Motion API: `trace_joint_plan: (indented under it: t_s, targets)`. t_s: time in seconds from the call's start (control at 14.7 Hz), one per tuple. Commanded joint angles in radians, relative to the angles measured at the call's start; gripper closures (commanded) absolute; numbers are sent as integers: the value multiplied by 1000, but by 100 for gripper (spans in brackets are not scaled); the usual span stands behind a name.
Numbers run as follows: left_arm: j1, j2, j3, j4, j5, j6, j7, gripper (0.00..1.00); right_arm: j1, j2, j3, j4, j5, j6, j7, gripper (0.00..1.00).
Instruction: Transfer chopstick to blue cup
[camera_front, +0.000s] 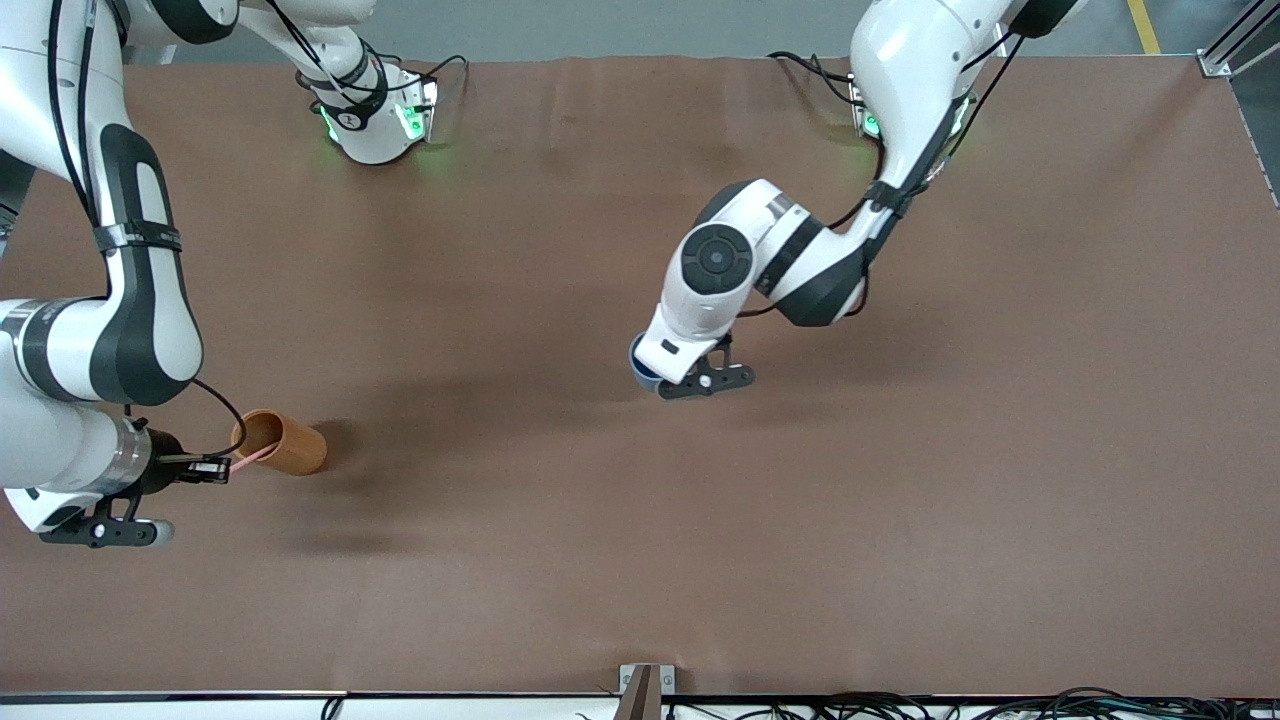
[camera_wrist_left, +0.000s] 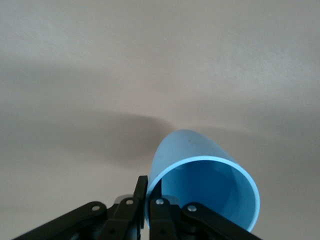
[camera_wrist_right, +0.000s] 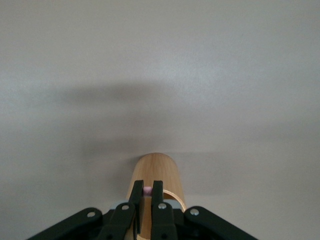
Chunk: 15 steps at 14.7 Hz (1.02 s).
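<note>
At the orange-brown cup (camera_front: 283, 441), the right gripper (camera_wrist_right: 147, 194) pinches the chopstick (camera_wrist_right: 148, 190) (barely visible overhead); the left wrist view shows the left gripper (camera_wrist_left: 148, 192) clamping the blue cup (camera_wrist_left: 202, 185) rim.

The chopstick (camera_front: 250, 457) lies between the right fingers (camera_wrist_right: 136, 197), its other end in the larger cup (camera_front: 285, 442); the blue cup's (camera_wrist_left: 205, 187) wall sits between the left fingers (camera_wrist_left: 141, 192).

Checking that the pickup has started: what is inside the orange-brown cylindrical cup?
A thin light pink chopstick leans out of the orange-brown cylindrical cup, its upper end pinched in the right gripper jaws. Its lower end and the cup's bottom are hidden by the cup wall.
</note>
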Motion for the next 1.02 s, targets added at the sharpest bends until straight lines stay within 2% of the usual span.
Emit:
trace_joint_plan:
  t_s: [0.0,0.27,0.54,0.61,0.68,0.75,0.81,0.95]
  targets:
    - [-35,33,18,10,5,55,-46,100,-4,-68,3,-13,6,-45,13,97]
    - [-38,53,18,10,7,64,-49,97,-4,-172,5,-18,7,-128,13,98]
    - [-37,69,17,11,22,66,-46,88,9,-290,10,-64,7,-134,13,97]
    - [-36,69,17,11,27,64,-45,83,13,-316,10,-65,7,-143,13,97]
    - [-36,67,17,16,28,64,-43,63,25,-342,10,-70,7,-147,13,97]
    - [-36,61,17,22,30,63,-48,14,30,-373,10,-83,9,-148,14,97]
    - [-33,47,17,22,43,58,-45,0,30,-414,10,-114,9,-147,14,97]
    - [-15,6,18,22,53,34,-43,0,30,-508,10,-180,18,-144,11,97]
